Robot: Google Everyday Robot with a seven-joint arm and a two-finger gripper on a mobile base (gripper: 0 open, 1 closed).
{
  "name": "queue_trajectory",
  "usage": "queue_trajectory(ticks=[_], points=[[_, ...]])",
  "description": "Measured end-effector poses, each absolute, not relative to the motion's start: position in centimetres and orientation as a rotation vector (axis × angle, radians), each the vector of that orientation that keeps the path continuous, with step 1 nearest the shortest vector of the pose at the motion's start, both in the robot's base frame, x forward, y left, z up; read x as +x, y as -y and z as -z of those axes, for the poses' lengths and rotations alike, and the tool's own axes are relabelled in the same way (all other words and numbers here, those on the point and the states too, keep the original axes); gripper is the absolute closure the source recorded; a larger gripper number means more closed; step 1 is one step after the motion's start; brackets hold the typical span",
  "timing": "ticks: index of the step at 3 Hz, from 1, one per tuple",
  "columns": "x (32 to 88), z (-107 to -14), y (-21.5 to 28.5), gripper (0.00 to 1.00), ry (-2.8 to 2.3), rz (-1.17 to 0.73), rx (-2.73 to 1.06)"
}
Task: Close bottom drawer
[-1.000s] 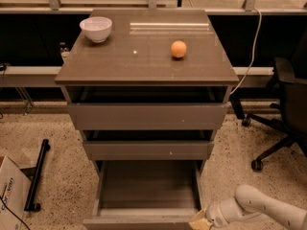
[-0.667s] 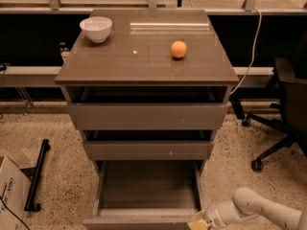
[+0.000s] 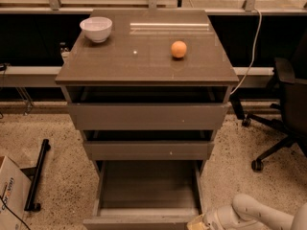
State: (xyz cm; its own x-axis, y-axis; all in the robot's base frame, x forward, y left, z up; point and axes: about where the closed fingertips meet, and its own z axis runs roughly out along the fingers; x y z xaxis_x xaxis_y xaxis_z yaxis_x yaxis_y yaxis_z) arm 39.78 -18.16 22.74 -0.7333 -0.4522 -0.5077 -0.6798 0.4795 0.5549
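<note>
The bottom drawer (image 3: 139, 221) stands pulled far out from the base of the grey-brown cabinet (image 3: 144, 61), its plain front panel down at the lower edge of the camera view and its deep box bare to the eye, thin side walls running back under the drawer above. The gripper (image 3: 198, 222) sits low at the right, just beside the right front corner of that drawer's front panel, at the end of a pale, rounded arm (image 3: 252, 211) that reaches in from the lower right corner. The claw is shut, but whether it actually touches the panel cannot be told. The middle drawer (image 3: 148, 150) and the top drawer (image 3: 146, 117) each stand out a little way from the cabinet, with a dark gap showing above each front. On the cabinet top a white bowl (image 3: 96, 28) rests near the back left corner and an orange (image 3: 178, 49) lies right of the middle, well apart from the bowl. On the speckled floor (image 3: 62, 186) to the left lie a black bar (image 3: 38, 174) and a cardboard box (image 3: 8, 195). A dark office chair (image 3: 287, 104) stands to the right, and a white cable (image 3: 253, 47) hangs down behind the cabinet's right side.
</note>
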Motion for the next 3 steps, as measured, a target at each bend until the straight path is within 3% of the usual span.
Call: queue_trajectory(ticks=[3], points=[[41.81, -19.95, 17.56, 1.00, -2.477, -1.040, -0.853]])
